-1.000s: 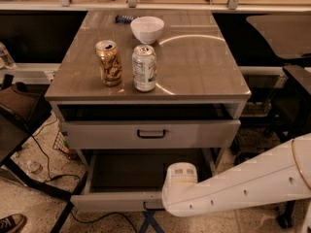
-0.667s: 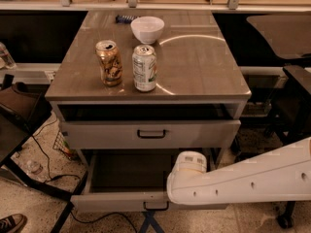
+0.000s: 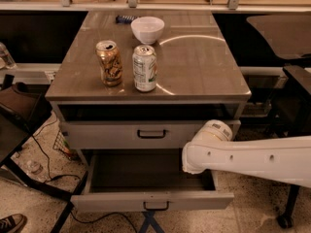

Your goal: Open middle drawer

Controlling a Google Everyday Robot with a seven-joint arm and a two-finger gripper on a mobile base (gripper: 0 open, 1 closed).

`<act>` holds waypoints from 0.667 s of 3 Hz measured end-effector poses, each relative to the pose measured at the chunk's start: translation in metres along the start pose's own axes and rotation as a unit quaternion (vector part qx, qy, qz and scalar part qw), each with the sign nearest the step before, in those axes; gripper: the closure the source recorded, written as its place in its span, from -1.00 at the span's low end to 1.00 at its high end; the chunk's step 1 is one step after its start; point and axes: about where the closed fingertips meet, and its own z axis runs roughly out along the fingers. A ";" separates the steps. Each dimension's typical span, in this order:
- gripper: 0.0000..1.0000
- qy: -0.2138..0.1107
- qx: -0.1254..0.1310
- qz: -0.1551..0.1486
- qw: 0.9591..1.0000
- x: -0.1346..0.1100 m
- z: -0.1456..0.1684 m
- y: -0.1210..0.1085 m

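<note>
The middle drawer (image 3: 150, 200) is pulled out at the bottom of the cabinet. It is shallow and light grey, with a plain grey inside and a small black bar handle (image 3: 156, 206). Above it, the taller-fronted drawer (image 3: 112, 135) with a wider handle is shut. My white arm (image 3: 252, 159) reaches in from the right. Its rounded end (image 3: 211, 142) is over the open drawer's right side, in front of the shut drawer's right end. My gripper is hidden behind that end of the arm.
On the cabinet top (image 3: 204, 67) stand a gold can (image 3: 109, 62), a white-green can (image 3: 145, 68) and a white bowl (image 3: 147, 29). Cables and a dark chair (image 3: 19, 115) are at the left. A shoe (image 3: 10, 222) is at the lower left, and a dark stand (image 3: 291, 110) at the right.
My arm's end has moved right and upward, from over the open drawer's front to beside its right side. The drawer has stayed open.
</note>
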 end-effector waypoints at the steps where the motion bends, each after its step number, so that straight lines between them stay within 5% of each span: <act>1: 1.00 0.001 -0.009 -0.028 1.000 0.009 0.013 -0.011; 2: 1.00 0.000 -0.047 -0.033 0.998 0.034 0.045 0.018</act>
